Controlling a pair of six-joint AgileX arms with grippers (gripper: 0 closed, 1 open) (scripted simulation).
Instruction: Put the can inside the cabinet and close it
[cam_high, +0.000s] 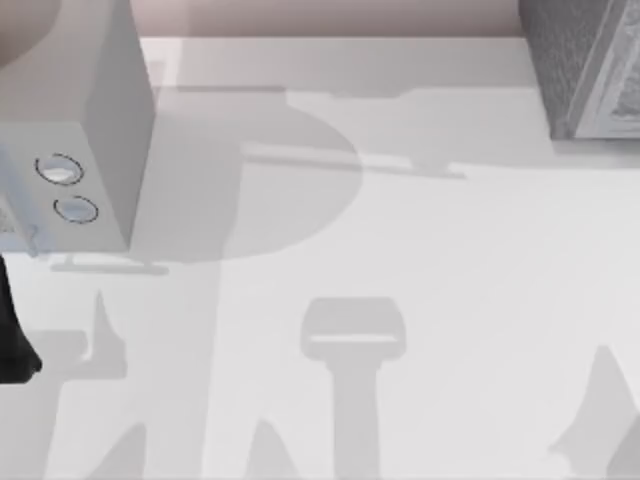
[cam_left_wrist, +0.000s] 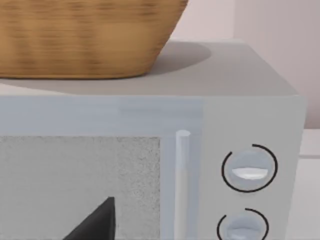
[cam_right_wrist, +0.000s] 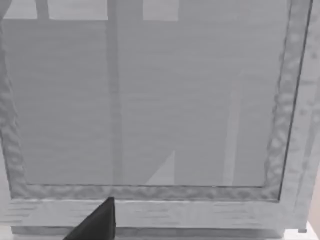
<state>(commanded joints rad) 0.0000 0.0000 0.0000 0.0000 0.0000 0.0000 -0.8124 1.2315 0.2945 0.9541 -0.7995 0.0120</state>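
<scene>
**Still apart: cabinet at the far right, both arms at the edges**

Right now the cabinet (cam_high: 585, 65) sits at the far right corner of the table (cam_high: 420, 300), one dark speckled box cut off by the top view's edge. From my right wrist I see its paler door panel (cam_right_wrist: 150, 100) close up, framed by a rough stone-like border, with the panel flat in its frame. One dark fingertip (cam_right_wrist: 97, 222) of my right gripper pokes in at the edge of that view; I cannot tell how far the fingers stand apart, and I see nothing held in them.

On the left side of the table stands one smooth pale box (cam_high: 85, 130) with two round dials (cam_high: 60, 170), one above the other, beside a slim upright handle (cam_left_wrist: 182, 185). One woven basket (cam_left_wrist: 85, 35) rests on its top. My left arm (cam_high: 15, 335) shows as a dark shape at the table's left edge, just in front of that box. A single dark fingertip (cam_left_wrist: 97, 222) of my left gripper shows before the box's speckled window; whether that gripper is spread or closed I cannot tell.
</scene>
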